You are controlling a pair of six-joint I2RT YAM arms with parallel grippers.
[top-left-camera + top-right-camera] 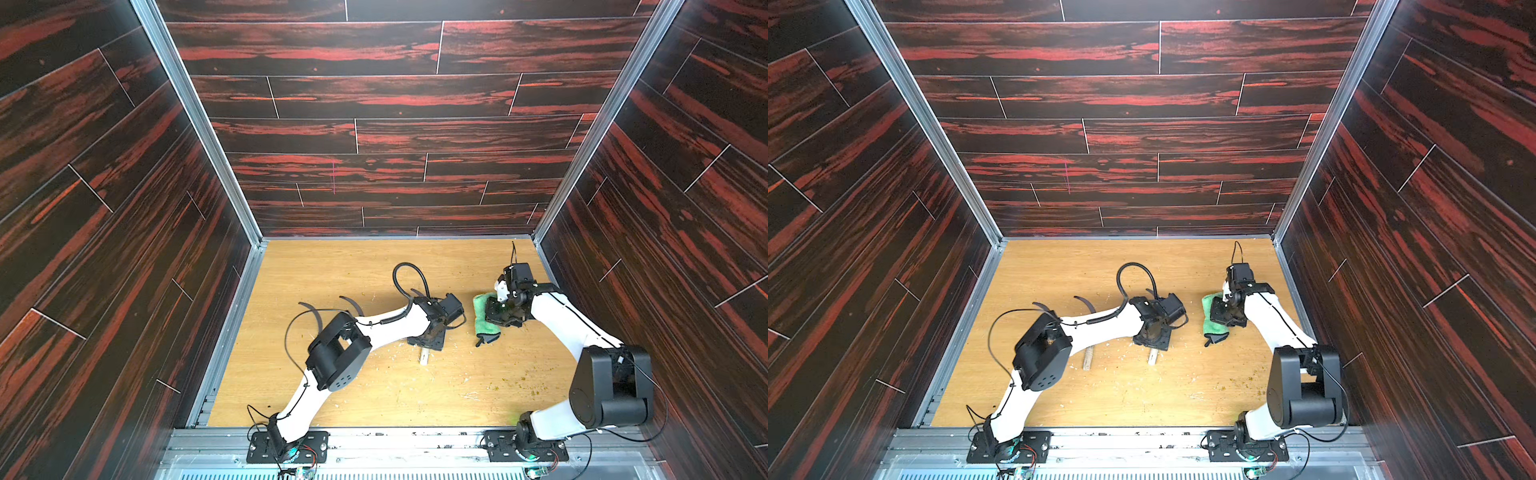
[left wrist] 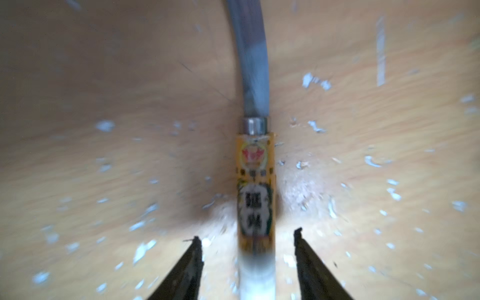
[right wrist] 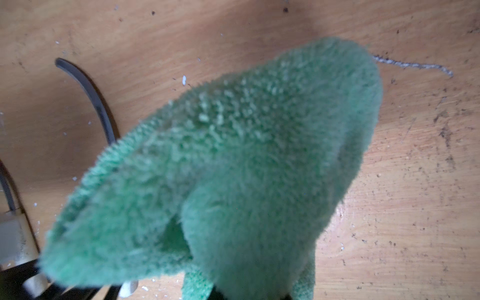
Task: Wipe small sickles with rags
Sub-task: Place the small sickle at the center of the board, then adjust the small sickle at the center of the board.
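Observation:
One small sickle, with a yellow-black label band on its pale handle and a grey curved blade, lies flat on the wooden table. My left gripper is open, one finger on each side of the handle with a gap on both sides. In both top views the wrist covers most of this sickle; only the handle end shows. Two more sickle blades poke out from under the left arm. My right gripper is shut on the green fluffy rag, which hides its fingers.
White flecks and dark crumbs litter the table. The left arm's black cable loop stands above its wrist. Dark red wood-pattern walls close in three sides, with a metal rail at the front edge.

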